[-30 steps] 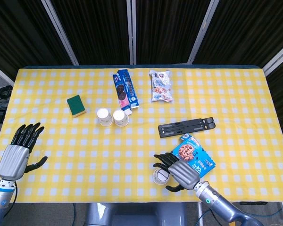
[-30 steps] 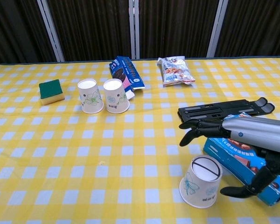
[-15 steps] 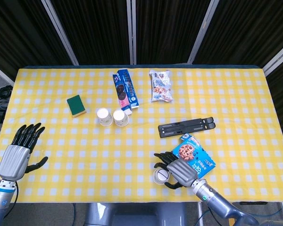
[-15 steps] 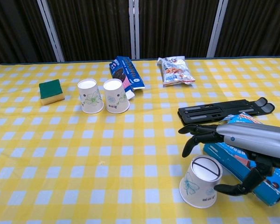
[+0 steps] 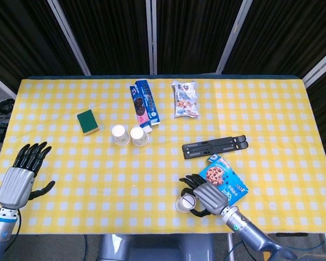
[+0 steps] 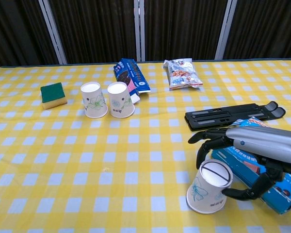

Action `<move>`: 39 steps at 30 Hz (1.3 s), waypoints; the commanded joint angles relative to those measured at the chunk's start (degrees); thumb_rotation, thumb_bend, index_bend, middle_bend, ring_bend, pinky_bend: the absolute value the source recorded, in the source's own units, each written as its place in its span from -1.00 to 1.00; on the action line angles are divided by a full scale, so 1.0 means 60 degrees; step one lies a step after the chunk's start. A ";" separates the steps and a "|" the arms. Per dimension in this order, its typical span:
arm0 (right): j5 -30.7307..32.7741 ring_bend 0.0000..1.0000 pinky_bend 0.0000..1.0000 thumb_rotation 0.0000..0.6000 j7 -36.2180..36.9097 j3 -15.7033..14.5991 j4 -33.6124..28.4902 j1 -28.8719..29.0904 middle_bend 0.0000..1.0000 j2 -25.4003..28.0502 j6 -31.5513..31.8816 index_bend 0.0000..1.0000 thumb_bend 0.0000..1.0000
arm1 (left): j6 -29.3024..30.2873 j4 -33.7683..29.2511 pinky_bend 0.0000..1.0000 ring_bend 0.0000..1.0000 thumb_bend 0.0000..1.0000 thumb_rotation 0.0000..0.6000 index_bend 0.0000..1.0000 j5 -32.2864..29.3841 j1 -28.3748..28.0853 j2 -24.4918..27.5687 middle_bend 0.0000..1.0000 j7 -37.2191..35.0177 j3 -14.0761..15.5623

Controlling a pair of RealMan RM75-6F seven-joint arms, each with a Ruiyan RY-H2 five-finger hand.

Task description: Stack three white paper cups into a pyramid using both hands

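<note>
Two white paper cups stand upside down side by side at the table's middle left, one [image 5: 119, 135] [image 6: 93, 99] just left of the other [image 5: 139, 136] [image 6: 120, 99]. A third cup [image 5: 185, 204] [image 6: 209, 187] sits upside down near the front edge. My right hand [image 5: 206, 196] [image 6: 252, 150] is curved around this cup from the right. Its index finger curls down the cup's far side and the thumb tip lies by its side, with no firm grip showing. My left hand [image 5: 19, 182] hovers open at the table's left edge, far from the cups, and only the head view shows it.
A blue cookie box [image 5: 228, 182] [image 6: 276, 189] lies under my right forearm. A black folding stand [image 5: 215, 147] [image 6: 233, 115] lies just behind it. A green sponge [image 5: 88, 121], a dark blue biscuit box [image 5: 145, 103] and a snack bag [image 5: 185, 99] lie behind the two cups.
My right hand has sunk lower and its fingers have curled closer to the front cup. The cup has barely shifted. The left hand has stayed in place.
</note>
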 commanded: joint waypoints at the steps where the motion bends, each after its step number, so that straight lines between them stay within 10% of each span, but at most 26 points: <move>1: -0.0035 -1.00 -1.00 1.00 -0.0028 0.0001 -0.0062 0.0014 -0.82 0.0028 0.0074 -0.13 -0.47 | -0.0033 0.0004 -1.00 -1.00 -0.54 1.00 -1.00 0.0002 0.0016 0.0005 -1.00 -0.0017 -0.0030; 11: 0.0001 -1.00 -1.00 1.00 -0.0317 0.0475 -0.0880 0.0183 -0.81 0.0619 0.0487 -0.12 -0.47 | -0.0118 0.0026 -1.00 -1.00 -0.54 1.00 -1.00 0.0002 0.0076 0.0043 -1.00 -0.0135 -0.0150; 19: 0.0895 -1.00 -1.00 1.00 -0.0587 0.1872 -0.1536 0.0797 -0.80 0.1088 0.0595 -0.10 -0.47 | -0.0402 0.0107 -1.00 -1.00 -0.54 1.00 -1.00 -0.0240 0.0031 0.0065 -1.00 -0.0327 -0.0300; 39: 0.3611 -1.00 -1.00 1.00 -0.1441 0.3238 0.0264 0.3046 -0.79 -0.0992 -0.0608 -0.07 -0.48 | -0.1226 0.0412 -1.00 -1.00 -0.54 1.00 -1.00 -0.0885 -0.0174 0.0087 -1.00 -0.0794 -0.0646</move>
